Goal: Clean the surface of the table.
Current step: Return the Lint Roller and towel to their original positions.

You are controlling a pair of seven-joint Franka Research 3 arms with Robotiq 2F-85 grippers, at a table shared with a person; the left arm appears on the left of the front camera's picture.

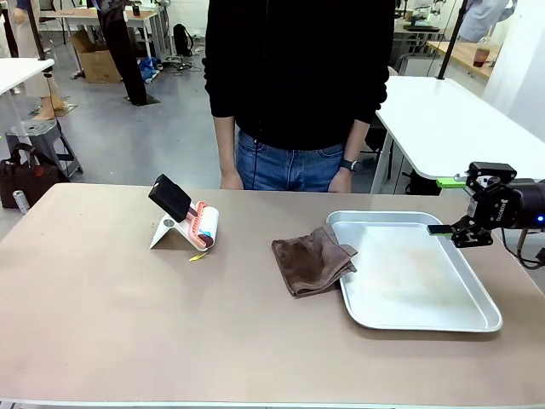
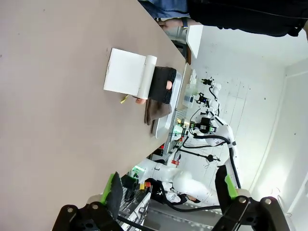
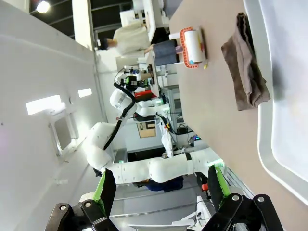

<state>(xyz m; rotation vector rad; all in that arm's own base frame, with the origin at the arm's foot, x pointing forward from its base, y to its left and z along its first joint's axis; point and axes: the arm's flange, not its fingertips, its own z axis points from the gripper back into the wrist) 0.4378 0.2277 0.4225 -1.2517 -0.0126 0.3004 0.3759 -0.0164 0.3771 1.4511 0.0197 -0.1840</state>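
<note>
Both grippers, left (image 2: 171, 190) and right (image 1: 461, 206), jaws apart, empty. Table (image 1: 102, 315) carries cloth (image 1: 312, 260), tray (image 1: 477, 317), lint roller (image 1: 203, 227); white tables behind.

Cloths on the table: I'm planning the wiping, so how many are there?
1: a brown cloth lies crumpled mid-table, its edge resting on the metal tray's left rim.

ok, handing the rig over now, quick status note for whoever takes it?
Right gripper: open, empty, raised over the tray's far right corner.
Left gripper: open, empty, off to the side above the table.
Brown cloth: crumpled mid-table, overlapping the left rim of the metal tray.
Lint roller on its white stand, with a small yellow scrap beside it.
Done: nothing visible. Left: pick up the cloth, wipe the table.
</note>
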